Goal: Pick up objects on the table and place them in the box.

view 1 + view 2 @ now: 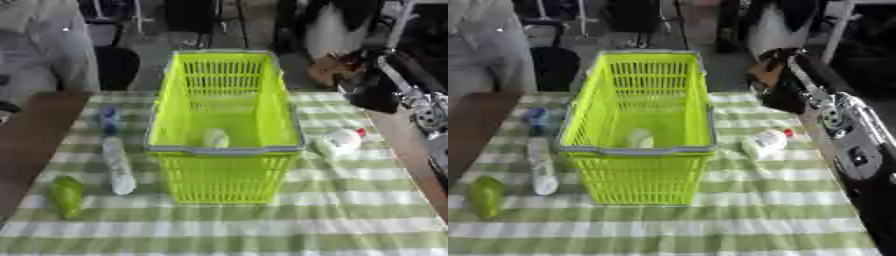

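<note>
- On the near left of the green-and-white checked tablecloth (pixel 350 220) lies a green object (pixel 67 196), rounded and lying on its side, well clear of the basket.
- Just beyond it rests a clear plastic bottle (pixel 117 166), lying lengthwise beside the basket's left wall; farther along the same side sits a small blue-topped item (pixel 108 120).
- The yellow-green basket (pixel 226 149), grey-rimmed, stands at the table's centre and serves as the box; one pale object (pixel 215 138) already lies on its floor.
- Right of the basket lies a white bottle with a red cap (pixel 765 142), tipped on its side, near the basket but apart from it.
- The robot's right arm (pixel 833 120) reaches in from the far right; its hand (pixel 776 80) is a dark shape above the table's far edge, and whether its fingers are open or closed cannot be told. The left hand is out of sight.
- Judged from here, the white bottle is the nearest pick: the hand should come down over its body, close across the width, then lift clear of the rim before release.
- No label or writing is legible.
</note>
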Controlling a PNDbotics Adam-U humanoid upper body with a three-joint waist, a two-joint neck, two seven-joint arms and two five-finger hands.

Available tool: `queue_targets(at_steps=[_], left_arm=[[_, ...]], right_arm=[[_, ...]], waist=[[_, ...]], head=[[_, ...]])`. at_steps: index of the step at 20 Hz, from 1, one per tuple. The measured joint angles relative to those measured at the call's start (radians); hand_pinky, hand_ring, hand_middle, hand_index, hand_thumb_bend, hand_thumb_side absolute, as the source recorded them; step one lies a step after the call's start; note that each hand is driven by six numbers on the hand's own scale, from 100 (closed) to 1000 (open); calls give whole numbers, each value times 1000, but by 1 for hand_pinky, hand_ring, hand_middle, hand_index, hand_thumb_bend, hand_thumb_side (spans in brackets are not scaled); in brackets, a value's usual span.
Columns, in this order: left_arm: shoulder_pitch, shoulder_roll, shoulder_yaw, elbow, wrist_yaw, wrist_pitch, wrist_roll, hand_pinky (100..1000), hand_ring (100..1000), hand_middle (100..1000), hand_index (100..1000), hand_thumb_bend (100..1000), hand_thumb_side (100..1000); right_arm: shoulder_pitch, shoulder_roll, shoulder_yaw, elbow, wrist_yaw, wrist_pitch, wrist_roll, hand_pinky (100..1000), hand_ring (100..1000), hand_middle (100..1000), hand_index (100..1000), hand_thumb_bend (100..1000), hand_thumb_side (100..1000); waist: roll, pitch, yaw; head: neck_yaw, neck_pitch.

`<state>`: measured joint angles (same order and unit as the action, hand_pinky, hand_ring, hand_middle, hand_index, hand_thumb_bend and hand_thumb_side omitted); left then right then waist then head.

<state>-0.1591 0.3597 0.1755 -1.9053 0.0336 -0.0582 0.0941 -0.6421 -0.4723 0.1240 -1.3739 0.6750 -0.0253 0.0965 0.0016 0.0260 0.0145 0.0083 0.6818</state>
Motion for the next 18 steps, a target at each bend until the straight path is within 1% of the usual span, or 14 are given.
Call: queue_targets(at_steps=[17, 18], left_arm=[[0, 0, 0, 0, 0, -2, -2, 515, 763, 605, 777, 191, 1000], [0, 0, 0, 0, 0, -2, -2, 515, 763, 605, 777, 191, 1000]], right_arm=[[0, 0, 0, 0, 0, -2, 4, 594, 488, 635, 834, 326, 598], [0, 0, 0, 0, 0, -3, 6, 600, 497, 646, 836, 324, 599]], waist=[[1, 0, -3], [1, 0, -3]], head=[[0, 0], [0, 0]])
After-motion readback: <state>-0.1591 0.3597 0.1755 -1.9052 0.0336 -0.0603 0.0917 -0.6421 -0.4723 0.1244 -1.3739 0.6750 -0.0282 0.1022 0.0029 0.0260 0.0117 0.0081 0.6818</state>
